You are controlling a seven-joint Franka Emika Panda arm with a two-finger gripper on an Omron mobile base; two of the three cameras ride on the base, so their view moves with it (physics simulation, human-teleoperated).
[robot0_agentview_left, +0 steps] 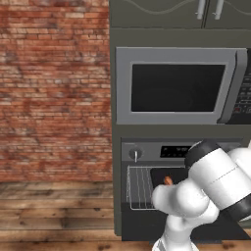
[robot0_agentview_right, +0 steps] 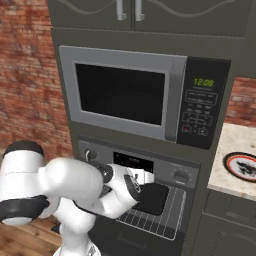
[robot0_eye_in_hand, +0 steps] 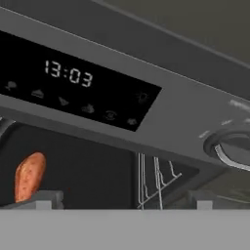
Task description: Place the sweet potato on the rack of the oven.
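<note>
While we are inspecting, sweet potato [robot0_eye_in_hand: 29, 177] is lying just above left finger [robot0_eye_in_hand: 41, 199], apart, gripper [robot0_eye_in_hand: 122, 201] is gaping wide, empty, facing oven [robot0_eye_in_hand: 185, 127].

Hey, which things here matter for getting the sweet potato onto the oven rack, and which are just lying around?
For the job:
- sweet potato
- rack
- oven
- gripper, open

Just about:
- microwave
- plate on the counter
- upper cabinets

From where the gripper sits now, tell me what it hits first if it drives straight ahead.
Likely the oven front: the open gripper faces its display strip close up. The sweet potato sits off to one side. Depth is uncertain.
</note>
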